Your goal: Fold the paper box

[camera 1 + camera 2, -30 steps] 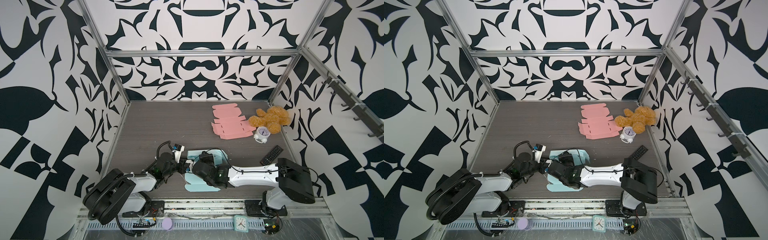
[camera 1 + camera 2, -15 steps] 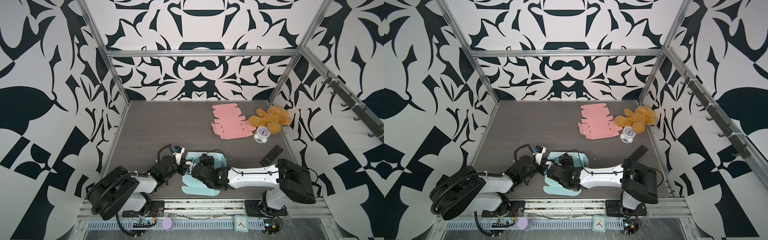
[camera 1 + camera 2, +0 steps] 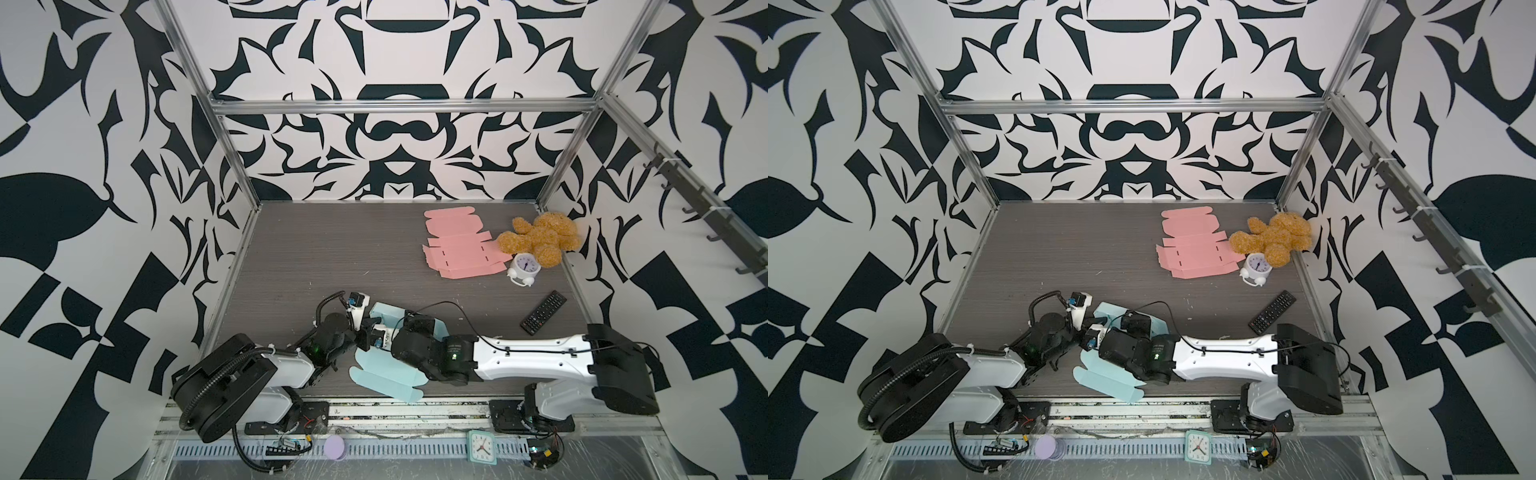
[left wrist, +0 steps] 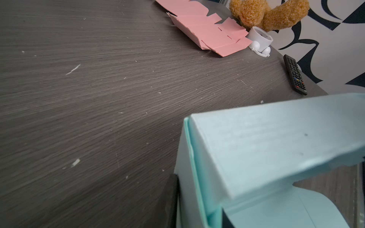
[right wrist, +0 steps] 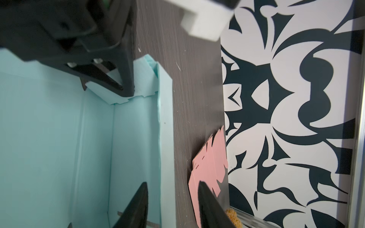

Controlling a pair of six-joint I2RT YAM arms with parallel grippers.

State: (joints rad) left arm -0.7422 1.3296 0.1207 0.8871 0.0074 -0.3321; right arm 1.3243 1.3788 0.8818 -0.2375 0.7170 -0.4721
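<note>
Both top views are showing the grey table [image 3: 332,249] with the blue paper box [image 3: 384,374] near its front edge. The left gripper [image 5: 125,89] is pinching an end wall. The right gripper [image 5: 172,183] is standing wide astride the long wall, so I judge this unheld wall risks springing open.

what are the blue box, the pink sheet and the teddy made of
Blue box: thin card, matte, possibly corrugated; it holds sharp creases and shows a thick cut edge.
Pink sheet: seemingly the same die-cut card, matte, lying flat with slots.
Teddy: shaggy golden-brown plush fabric; stuffing unseen.
</note>
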